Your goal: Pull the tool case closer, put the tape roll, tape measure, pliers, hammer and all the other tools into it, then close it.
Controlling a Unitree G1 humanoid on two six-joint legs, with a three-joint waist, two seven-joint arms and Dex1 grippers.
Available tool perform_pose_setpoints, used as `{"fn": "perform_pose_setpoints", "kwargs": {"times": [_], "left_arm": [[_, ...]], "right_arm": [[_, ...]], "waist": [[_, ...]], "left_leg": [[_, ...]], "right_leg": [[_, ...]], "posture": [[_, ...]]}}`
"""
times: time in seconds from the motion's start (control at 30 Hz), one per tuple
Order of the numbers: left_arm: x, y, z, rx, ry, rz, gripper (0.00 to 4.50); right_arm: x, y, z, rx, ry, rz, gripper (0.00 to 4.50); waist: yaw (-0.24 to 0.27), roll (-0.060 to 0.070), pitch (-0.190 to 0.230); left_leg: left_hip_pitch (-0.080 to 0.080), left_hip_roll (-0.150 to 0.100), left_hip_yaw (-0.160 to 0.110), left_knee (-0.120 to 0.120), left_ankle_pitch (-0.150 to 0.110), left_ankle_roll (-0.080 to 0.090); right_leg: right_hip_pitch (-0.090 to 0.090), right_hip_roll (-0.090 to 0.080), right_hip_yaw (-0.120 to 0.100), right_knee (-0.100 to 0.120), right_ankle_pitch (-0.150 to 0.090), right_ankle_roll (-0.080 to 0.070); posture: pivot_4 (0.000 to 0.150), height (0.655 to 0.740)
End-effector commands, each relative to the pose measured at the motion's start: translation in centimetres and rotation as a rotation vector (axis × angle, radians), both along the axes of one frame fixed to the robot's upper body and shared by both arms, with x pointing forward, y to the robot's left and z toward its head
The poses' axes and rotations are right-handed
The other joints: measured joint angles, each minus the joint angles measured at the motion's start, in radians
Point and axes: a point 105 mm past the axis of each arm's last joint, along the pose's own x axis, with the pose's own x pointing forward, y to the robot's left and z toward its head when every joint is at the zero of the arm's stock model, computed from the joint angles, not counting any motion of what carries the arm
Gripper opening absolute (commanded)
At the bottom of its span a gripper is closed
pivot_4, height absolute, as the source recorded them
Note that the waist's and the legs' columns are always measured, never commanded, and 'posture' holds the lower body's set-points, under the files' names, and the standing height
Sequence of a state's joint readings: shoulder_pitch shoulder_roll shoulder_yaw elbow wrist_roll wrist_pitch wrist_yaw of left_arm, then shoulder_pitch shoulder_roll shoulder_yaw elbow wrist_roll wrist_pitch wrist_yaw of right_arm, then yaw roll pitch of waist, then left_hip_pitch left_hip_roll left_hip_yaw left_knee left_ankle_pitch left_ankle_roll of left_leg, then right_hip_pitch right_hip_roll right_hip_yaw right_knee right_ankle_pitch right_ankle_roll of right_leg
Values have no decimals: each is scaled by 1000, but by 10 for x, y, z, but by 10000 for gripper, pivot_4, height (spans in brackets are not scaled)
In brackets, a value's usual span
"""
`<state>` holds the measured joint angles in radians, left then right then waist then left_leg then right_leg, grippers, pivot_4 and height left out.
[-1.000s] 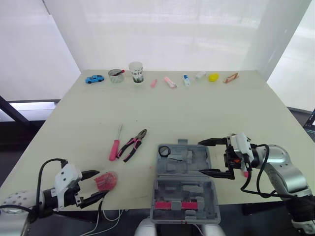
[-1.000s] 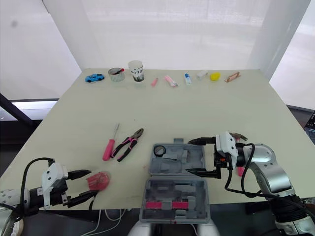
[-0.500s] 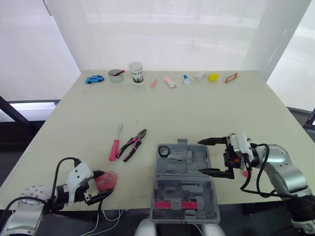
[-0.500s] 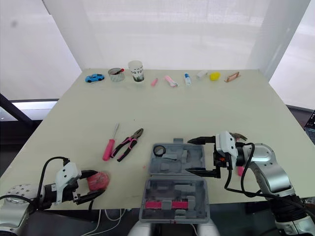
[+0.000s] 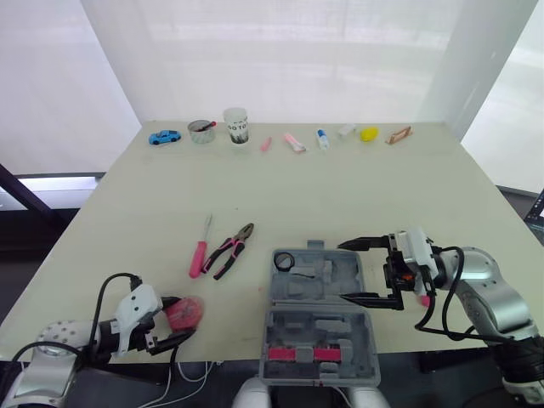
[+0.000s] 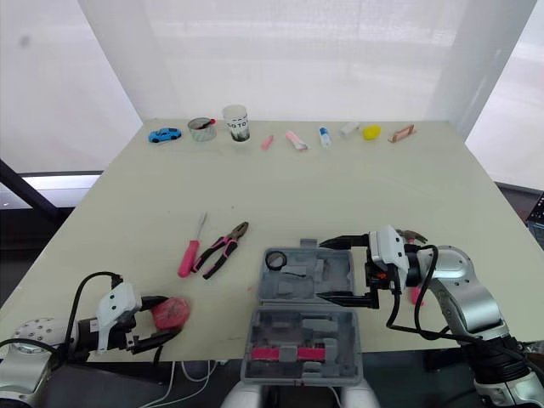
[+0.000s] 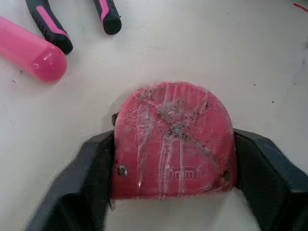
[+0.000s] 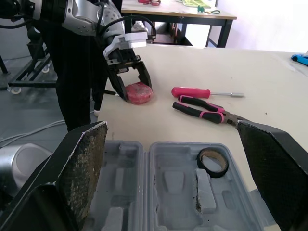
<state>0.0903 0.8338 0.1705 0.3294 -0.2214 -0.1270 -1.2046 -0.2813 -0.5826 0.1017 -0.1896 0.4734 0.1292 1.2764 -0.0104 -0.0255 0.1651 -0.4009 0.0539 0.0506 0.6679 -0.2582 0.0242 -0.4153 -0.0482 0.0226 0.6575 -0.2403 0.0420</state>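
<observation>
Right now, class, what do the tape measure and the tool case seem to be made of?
The tape measure looks like hard red plastic: glossy, with heavy whitish scratches. The tool case looks like grey moulded plastic: matt, with shaped recesses.

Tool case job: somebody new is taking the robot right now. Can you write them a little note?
Left gripper: closing on the tape measure, which sits on the table near the front edge.
Right gripper: open, empty, over the tool case's right side.
Done: tool case open at the front edge, tape roll inside.
To do: pack the tape measure, pliers, screwdriver and a pink-handled tool half hidden behind the right gripper, then close the case.
</observation>
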Motion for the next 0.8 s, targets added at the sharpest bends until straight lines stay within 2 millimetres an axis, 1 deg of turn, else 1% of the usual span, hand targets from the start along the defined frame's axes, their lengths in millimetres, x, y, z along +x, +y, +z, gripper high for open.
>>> {"fn": "perform_pose_setpoints", "kwargs": {"times": [0.03, 0.2, 0.27, 0.37, 0.43, 0.57, 0.67, 0.77, 0.8], "left_arm": [[-1, -1, 1, 12, 4, -46, 30112], [1, 0, 4, 23, 4, -80, 30112], [3, -4, 9, 20, 1, -118, 30112], [4, -16, 23, 12, 4, -241, 30112], [7, -22, 33, 14, -4, -301, 30112], [20, -37, 54, 23, -31, -406, 30112], [30, -54, 70, 9, -44, -486, 30112], [38, -64, 80, 0, -56, -529, 30112], [44, -73, 87, -4, -71, -558, 30112]], "right_arm": [[-4, 4, 7, 14, -36, 21, 45000], [-4, 3, 7, 10, -40, 15, 45000], [-4, 3, 7, 16, -35, 9, 45000], [0, 2, 11, 59, 0, -40, 45000], [4, 0, 9, 58, 30, -93, 45000], [5, -1, 3, 50, 120, -158, 45000], [7, -1, -3, 21, 184, -215, 45000], [9, 1, -6, 8, 211, -257, 45000], [9, 2, -6, 14, 239, -286, 45000]], "waist": [[0, 0, 0], [0, 0, 0], [0, 0, 0], [0, 0, 0], [2, 0, 0], [3, 0, 0], [2, 0, 0], [-4, 0, 0], [-5, 0, 0]], "left_leg": [[0, 0, 0, 0, 0, 0], [0, 0, 1, 0, 0, 0], [0, 0, 1, 0, 0, 0], [0, 0, 2, 0, 0, 0], [-1, 0, 2, 0, 0, 0], [-1, 0, 2, 1, 0, 0], [-1, -2, 2, 1, 0, 0], [-1, -4, 2, 1, 0, 0], [-1, -4, 2, 1, 0, 0]], "right_leg": [[0, 0, 0, 0, 0, 0], [0, 0, 0, 0, 0, 0], [0, 0, 0, 0, 0, 0], [0, 0, 0, 0, 0, 0], [0, 0, -1, 0, 0, 0], [0, 0, -1, 0, 0, 0], [0, 1, 0, 0, 0, 0], [0, 1, 0, 0, 0, 0], [0, 2, 0, 0, 0, 1]], "posture": [[1500, 7400], [1500, 7400], [1500, 7400], [1500, 7400], [1500, 7400], [1500, 7400], [1500, 7400], [1500, 7400], [1500, 7400]]}}
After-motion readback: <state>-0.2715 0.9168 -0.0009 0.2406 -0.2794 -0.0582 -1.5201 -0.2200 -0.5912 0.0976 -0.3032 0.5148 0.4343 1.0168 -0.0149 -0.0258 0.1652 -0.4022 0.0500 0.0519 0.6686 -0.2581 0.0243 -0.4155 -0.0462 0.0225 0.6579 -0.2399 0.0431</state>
